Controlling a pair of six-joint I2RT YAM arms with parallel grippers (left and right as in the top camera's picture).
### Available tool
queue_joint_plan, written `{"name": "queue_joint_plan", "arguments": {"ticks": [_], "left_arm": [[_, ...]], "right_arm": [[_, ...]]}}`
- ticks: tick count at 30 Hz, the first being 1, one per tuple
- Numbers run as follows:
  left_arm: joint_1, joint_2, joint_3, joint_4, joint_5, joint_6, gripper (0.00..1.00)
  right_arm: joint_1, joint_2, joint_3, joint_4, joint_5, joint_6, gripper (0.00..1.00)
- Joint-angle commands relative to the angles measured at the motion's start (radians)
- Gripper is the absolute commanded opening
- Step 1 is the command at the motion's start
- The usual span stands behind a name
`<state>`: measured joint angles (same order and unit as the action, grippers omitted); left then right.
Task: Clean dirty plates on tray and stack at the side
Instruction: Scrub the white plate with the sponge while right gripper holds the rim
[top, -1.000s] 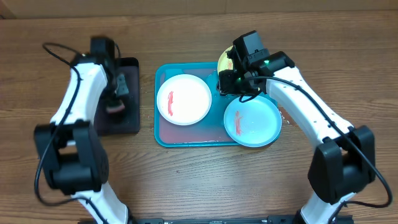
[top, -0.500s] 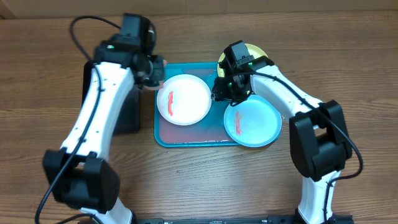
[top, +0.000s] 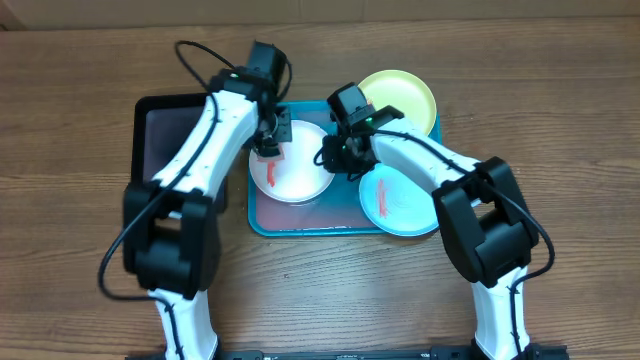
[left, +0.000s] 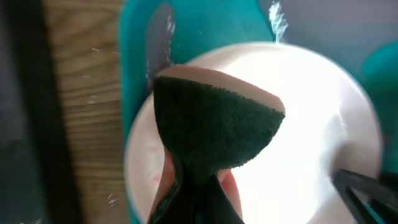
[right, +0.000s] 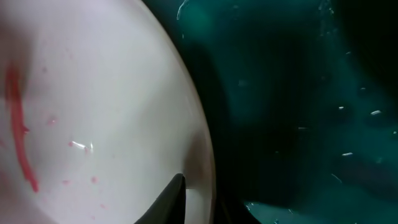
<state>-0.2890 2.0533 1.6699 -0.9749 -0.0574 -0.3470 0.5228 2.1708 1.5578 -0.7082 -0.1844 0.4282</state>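
Holding a sponge (left: 217, 124) clamped tight, dark green face showing, left gripper (top: 270, 147) sits over the white plate (top: 300, 172) on the left part of the tray (top: 300, 220). Can't tell if sponge touches plate. Right gripper (top: 335, 155) is at the white plate's right rim, one finger (right: 169, 199) against the edge; nearly closed; still closing or not, can't tell. Red smear (right: 17, 130) on white plate. Aqua plate (top: 405, 205) on tray's right, also smeared. Green plate (top: 398, 100) overlaps tray's far right corner. Black tray (top: 165, 140) on table (top: 80, 250), left.

white plate (top: 300, 172): red-smeared, tray (top: 300, 226) left | aqua plate (top: 402, 203): smeared, right | lime-green plate (top: 400, 97): far-right corner
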Motion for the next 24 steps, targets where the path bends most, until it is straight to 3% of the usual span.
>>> {"name": "queue_joint_plan", "arguments": {"ticks": [1, 5, 15, 16, 17, 18, 21, 24], "left_arm": [[-0.029, 0.055, -0.007, 0.003, -0.048, -0.052, 0.04], [-0.035, 0.105, -0.007, -0.021, -0.051, -0.093, 0.04], [-0.035, 0.142, -0.006, -0.127, -0.129, -0.148, 0.05], [-0.034, 0.142, -0.006, -0.128, -0.135, -0.146, 0.29], [-0.033, 0.142, -0.004, -0.128, -0.137, -0.146, 0.44], [-0.032, 0.142, 0.014, -0.136, -0.133, -0.136, 0.65], [-0.032, 0.141, 0.092, -0.182, -0.132, -0.121, 0.81], [-0.034, 0.136, 0.22, -0.257, -0.129, -0.097, 0.81]], "right_arm": [[0.003, 0.024, 0.013, 0.005, 0.036, 0.031, 0.11], [-0.007, 0.027, 0.013, 0.001, 0.038, 0.052, 0.04], [-0.014, 0.031, 0.013, -0.011, 0.037, 0.055, 0.04], [-0.014, 0.031, 0.013, -0.011, 0.037, 0.055, 0.04], [-0.014, 0.031, 0.013, -0.011, 0.038, 0.055, 0.04], [-0.014, 0.031, 0.013, -0.012, 0.038, 0.055, 0.04], [-0.014, 0.031, 0.013, -0.011, 0.038, 0.055, 0.04], [-0.014, 0.031, 0.013, -0.011, 0.039, 0.055, 0.04]]}}
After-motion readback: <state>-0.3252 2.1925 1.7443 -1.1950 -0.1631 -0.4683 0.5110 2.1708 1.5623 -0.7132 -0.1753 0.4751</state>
